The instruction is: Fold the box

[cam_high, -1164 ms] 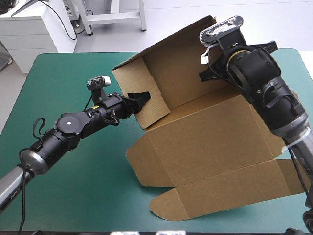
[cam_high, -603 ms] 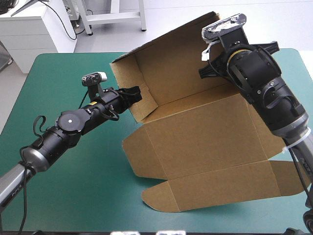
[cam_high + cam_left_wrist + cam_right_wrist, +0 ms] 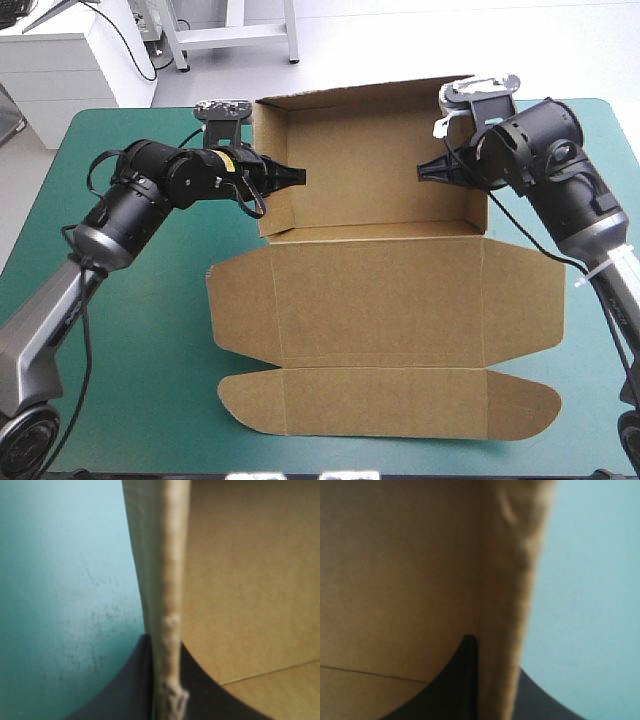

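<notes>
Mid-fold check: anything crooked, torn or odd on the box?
Nothing serious. The box sits square; left hand and right hand each pinch a side wall. Only the wall edge in the left hand looks slightly dented.

From my station the box (image 3: 380,290) reads as plain brown corrugated board, matt and faintly fibrous, its cut edge pale and frayed where it sits between the dull black fingers (image 3: 125,690) of the left gripper (image 3: 165,642). The teal-green cover (image 3: 150,340) looks smooth and matt with faint dark scuffs. At the upper right of the frame, the black casing of the right arm (image 3: 560,200) carries a soft plastic sheen.
</notes>
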